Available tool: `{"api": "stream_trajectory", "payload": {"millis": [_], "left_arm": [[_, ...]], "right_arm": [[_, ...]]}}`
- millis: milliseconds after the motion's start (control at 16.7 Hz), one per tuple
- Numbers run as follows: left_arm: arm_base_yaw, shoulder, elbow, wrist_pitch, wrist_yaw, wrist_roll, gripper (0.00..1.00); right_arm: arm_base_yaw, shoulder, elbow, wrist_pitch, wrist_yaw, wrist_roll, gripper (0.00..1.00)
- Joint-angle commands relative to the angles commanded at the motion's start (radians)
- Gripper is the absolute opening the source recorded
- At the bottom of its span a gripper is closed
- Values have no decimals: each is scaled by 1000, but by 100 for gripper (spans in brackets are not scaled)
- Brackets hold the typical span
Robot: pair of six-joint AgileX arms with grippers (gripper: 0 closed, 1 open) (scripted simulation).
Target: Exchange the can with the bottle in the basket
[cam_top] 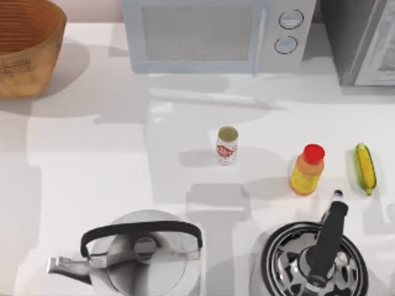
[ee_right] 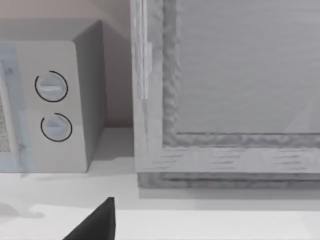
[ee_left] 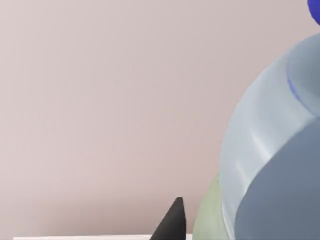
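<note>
The can point(cam_top: 226, 145), white with red marks and a dull gold top, stands upright near the middle of the table. The wicker basket point(cam_top: 24, 68) sits at the far left corner, and the part of its ribbed inside that shows holds nothing. In the left wrist view the clear bottle point(ee_left: 270, 150) with a blue cap point(ee_left: 315, 12) looms very close against the pink wall, above the table. My left gripper point(ee_left: 210, 227) is shut on it, one black fingertip point(ee_left: 172, 222) showing beside it. A dark part of my right gripper point(ee_right: 97, 222) faces the grey cabinet.
A yellow-orange bottle point(cam_top: 307, 169) with a red cap and a corn cob point(cam_top: 365, 168) stand right of the can. A kettle point(cam_top: 139, 253) and a black-handled pot point(cam_top: 315, 262) sit along the near edge. A microwave point(cam_top: 216, 34) and a grey cabinet point(cam_top: 364, 40) line the back.
</note>
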Motion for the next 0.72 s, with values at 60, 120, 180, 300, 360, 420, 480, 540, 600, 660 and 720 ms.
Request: {"api": "stream_trajectory", "payload": {"millis": [60,120,180,300,360,420,480,540,600,660,720], "left_arm": [[1,2,-1,-3,-2,1,0],[1,2,-1,-3,-2,1,0],[1,2,-1,-3,-2,1,0],[-4,-1,-4,-1,-1,2,0],[-5,3,-2,2,-2,2,0],[-7,16,7,14,-4,1,0],[-10,40,19,33,-7,0,0],[-12,73,31,49,-10,-1,0],[-14,114,40,64,-13,-1,0],[-17,151,49,83,-14,-3,0],[-20,178,58,104,-17,-3,0]], "right_arm": [[0,0,0,0,0,0,100],[0,0,0,0,0,0,100],[0,0,0,0,0,0,100],[0,0,0,0,0,0,100],[0,0,0,0,0,0,100],[0,0,0,0,0,0,100],[0,0,0,0,0,0,100],[0,0,0,0,0,0,100],[0,0,0,0,0,0,100],[0,0,0,0,0,0,100],[0,0,0,0,0,0,100]]}}
